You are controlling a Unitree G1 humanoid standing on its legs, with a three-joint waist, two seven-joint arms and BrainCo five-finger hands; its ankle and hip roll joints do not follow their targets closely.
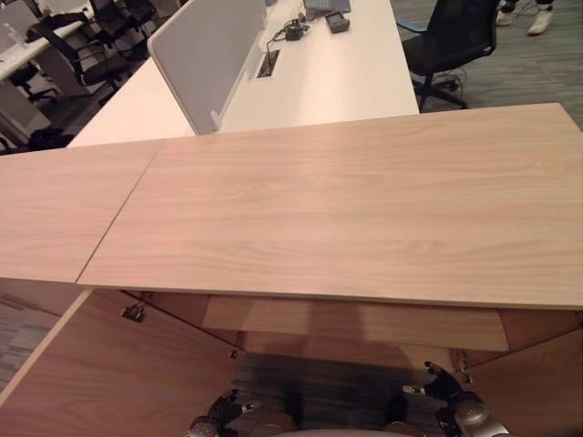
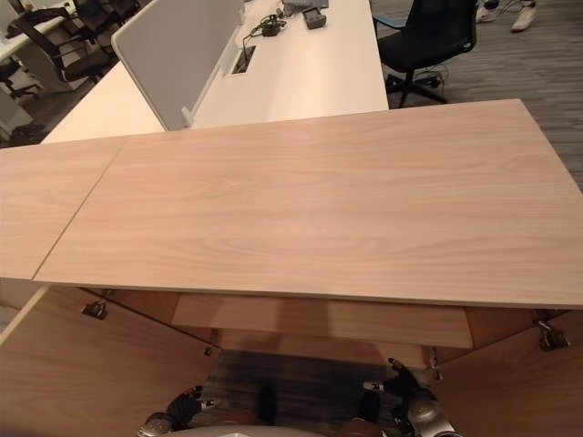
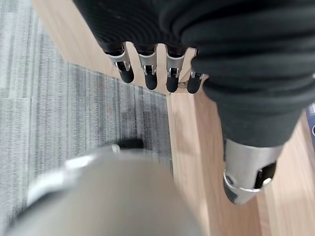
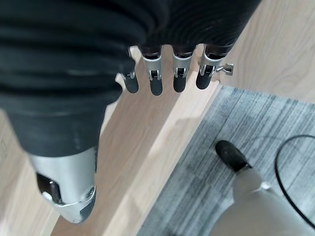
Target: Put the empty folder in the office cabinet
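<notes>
Folder is in the cabinet, only its blue edge to be seen at the right of the left wrist view; I judge it light and bendy, best pinched at one edge; office cabinet [image 1: 346, 209] stands with both doors swung open; left hand [image 3: 147, 73] and right hand [image 4: 167, 73] hang low with relaxed fingers, holding nothing.

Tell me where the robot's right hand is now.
The right hand hangs low on the robot's right in the left eye view, under the front edge of the wooden cabinet top, next to the opened door.
</notes>
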